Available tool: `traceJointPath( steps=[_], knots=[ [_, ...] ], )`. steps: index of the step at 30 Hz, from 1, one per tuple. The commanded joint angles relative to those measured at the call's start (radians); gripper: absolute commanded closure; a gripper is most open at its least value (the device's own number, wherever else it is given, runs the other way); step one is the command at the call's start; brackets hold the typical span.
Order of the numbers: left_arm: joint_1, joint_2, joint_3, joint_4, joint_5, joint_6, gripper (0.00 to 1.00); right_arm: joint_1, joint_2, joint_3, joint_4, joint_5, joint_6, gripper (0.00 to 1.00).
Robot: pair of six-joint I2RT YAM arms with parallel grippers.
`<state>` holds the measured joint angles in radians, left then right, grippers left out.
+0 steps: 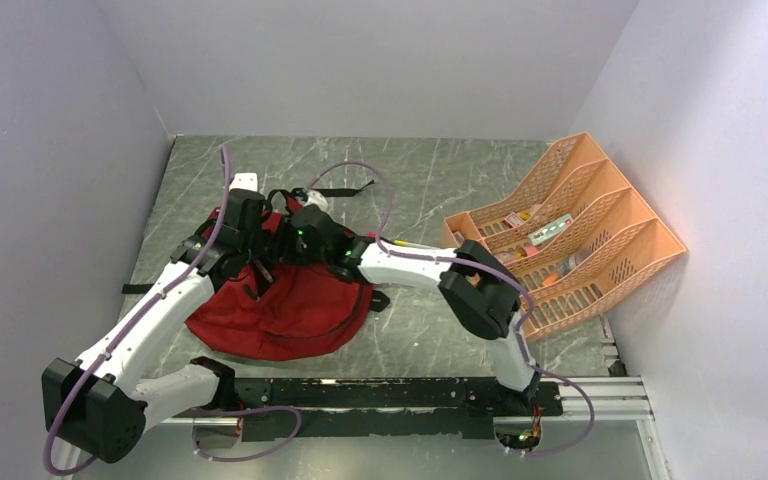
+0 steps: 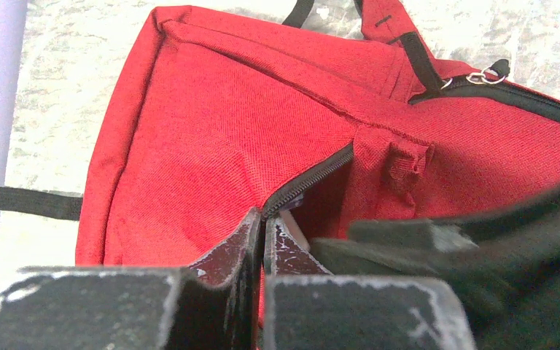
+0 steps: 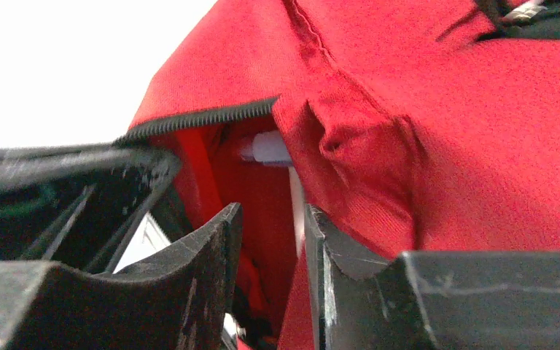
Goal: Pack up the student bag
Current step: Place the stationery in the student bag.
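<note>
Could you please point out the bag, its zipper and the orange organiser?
bag (image 1: 290, 310): top view, red front panel.
zipper (image 2: 310, 179): left wrist view, black teeth by the opening.
organiser (image 1: 550, 172): top view, far lattice wall.

A robotics lab cell: plain white walls (image 1: 360, 60) box in a marbled surface (image 1: 410, 170), two arms (image 1: 150, 320) bolted to a rail (image 1: 390, 395) at lower frame.

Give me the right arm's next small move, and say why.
Probably move the right gripper into the student bag through its zip opening and grasp the white item. Its jaws stand apart and empty at the mouth, a white item lies inside, and the left gripper is shut on the opening's edge, so the way in looks free. More items wait in the orange organiser.
</note>
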<state>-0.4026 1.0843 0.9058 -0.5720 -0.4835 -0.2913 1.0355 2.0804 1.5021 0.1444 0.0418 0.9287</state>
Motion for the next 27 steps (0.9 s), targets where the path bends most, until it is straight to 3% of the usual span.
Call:
traceJointPath(
  steps=[1, 7, 12, 16, 21, 27],
  knots=[
    [0.013, -0.021, 0.004, 0.044, -0.007, 0.003, 0.95, 0.002, -0.176, -0.120, 0.033, 0.065, -0.104, 0.60],
    [0.015, -0.018, 0.004, 0.046, 0.001, 0.004, 0.95, 0.002, -0.463, -0.356, 0.087, 0.178, -0.326, 0.61],
    [0.015, -0.018, 0.004, 0.047, 0.006, 0.004, 0.95, -0.059, -0.654, -0.453, -0.065, 0.306, -0.451, 0.62],
    [0.015, -0.017, 0.004, 0.047, 0.009, 0.005, 0.95, -0.202, -0.737, -0.480, -0.214, 0.211, -0.532, 0.60],
    [0.015, -0.022, 0.005, 0.047, 0.011, 0.005, 0.95, -0.340, -0.737, -0.461, -0.325, 0.133, -0.725, 0.39],
    [0.015, -0.024, 0.003, 0.049, 0.021, 0.006, 0.95, -0.412, -0.547, -0.321, -0.493, 0.058, -0.875, 0.38]
  ],
)
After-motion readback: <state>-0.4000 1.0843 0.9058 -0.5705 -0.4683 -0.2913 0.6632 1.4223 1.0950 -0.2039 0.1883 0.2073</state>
